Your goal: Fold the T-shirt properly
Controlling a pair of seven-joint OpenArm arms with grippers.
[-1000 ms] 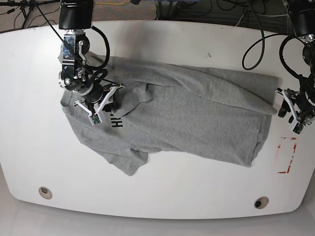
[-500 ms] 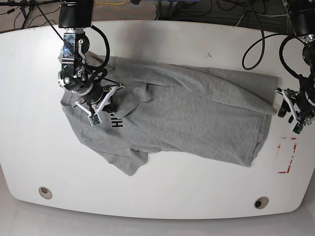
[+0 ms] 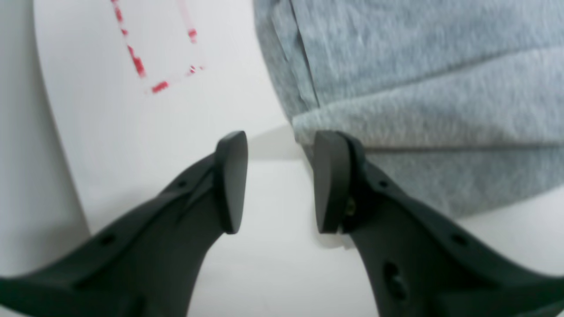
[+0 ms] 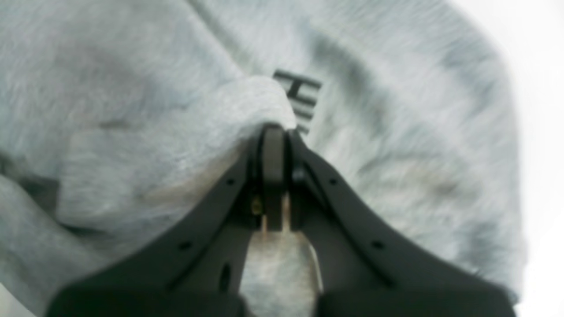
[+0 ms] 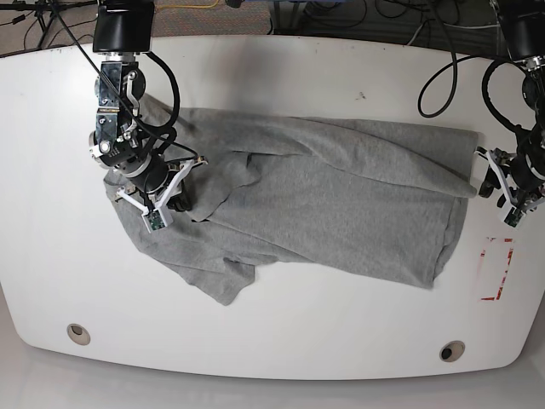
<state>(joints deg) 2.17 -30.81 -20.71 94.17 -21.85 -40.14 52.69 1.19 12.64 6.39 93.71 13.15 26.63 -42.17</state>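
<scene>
The grey T-shirt (image 5: 324, 204) lies crumpled across the white table (image 5: 281, 341), its hem end at the right and chest end at the left. My right gripper (image 4: 274, 132) is shut on a pinched fold of the T-shirt (image 4: 211, 127) beside the black printed letters (image 4: 302, 99); in the base view this gripper (image 5: 174, 198) sits over the shirt's left part. My left gripper (image 3: 278, 176) hovers partly open above the bare table, its right finger (image 3: 328, 185) just beside the folded hem corner of the T-shirt (image 3: 418, 114). In the base view the left gripper (image 5: 496, 189) is at the shirt's right edge.
A red dashed rectangle (image 5: 497, 268) is marked on the table near its right edge, also seen as red marks (image 3: 141, 66) in the left wrist view. Two round holes (image 5: 78, 332) (image 5: 451, 350) sit near the front edge. Cables hang behind the table.
My right gripper closed on a fold of the shirt and pulled it leftward, covering the printed letters in the base view. The left gripper shifted slightly toward the hem corner, still partly open.
</scene>
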